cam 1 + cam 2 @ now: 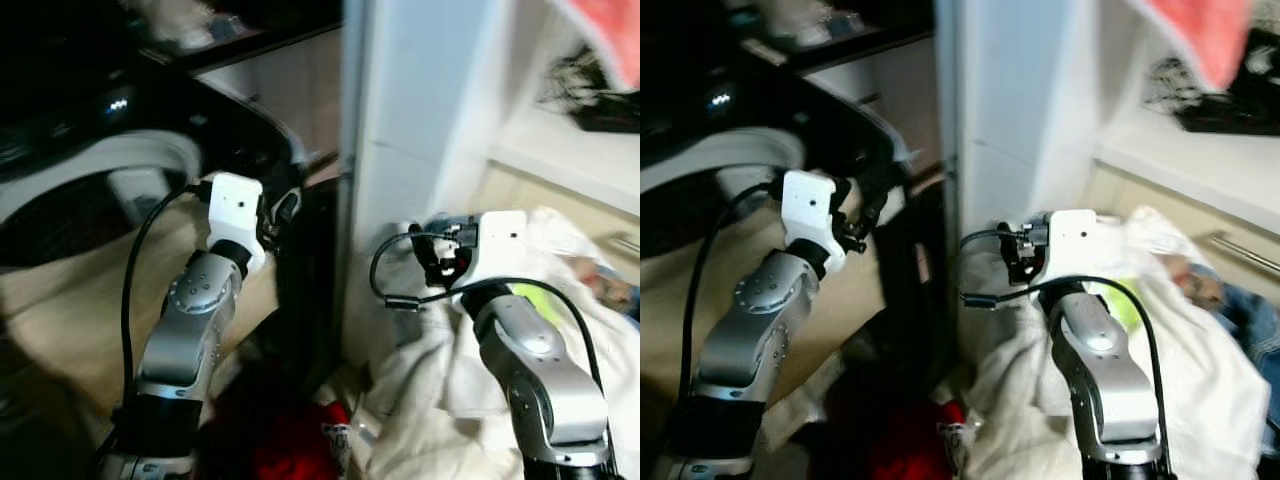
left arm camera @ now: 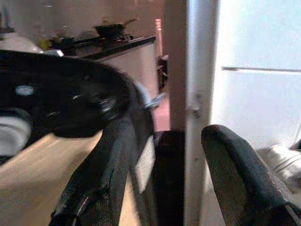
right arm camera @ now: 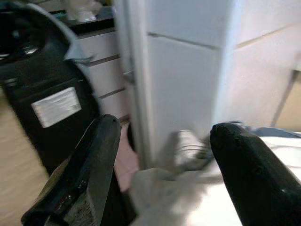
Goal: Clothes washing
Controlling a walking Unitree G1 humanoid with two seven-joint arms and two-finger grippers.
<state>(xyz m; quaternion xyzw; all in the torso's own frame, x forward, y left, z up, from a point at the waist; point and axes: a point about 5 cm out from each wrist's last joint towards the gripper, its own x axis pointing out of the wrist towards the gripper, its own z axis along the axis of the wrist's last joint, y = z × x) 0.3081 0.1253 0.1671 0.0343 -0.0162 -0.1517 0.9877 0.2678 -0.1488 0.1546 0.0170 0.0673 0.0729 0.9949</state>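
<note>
A black washing machine [image 1: 90,170] with a pale grey rim stands at the left. My left gripper [image 1: 285,205] is raised beside its right edge, open, with nothing between its fingers [image 2: 103,179]. A heap of white laundry [image 1: 440,380] lies at the right, at the foot of a white pillar [image 1: 410,110]. My right gripper [image 1: 435,255] hangs just over the heap's top edge, open and empty, and its fingers [image 3: 254,169] point toward the pillar. A red garment [image 1: 285,440] lies low between my two arms.
The white pillar [image 1: 1010,100] rises between the machine and the laundry, leaving a narrow dark gap [image 1: 310,290]. Blue denim [image 1: 1250,330] lies at the far right of the heap. A pink cloth [image 1: 1205,35] hangs top right above a pale shelf [image 1: 1180,160].
</note>
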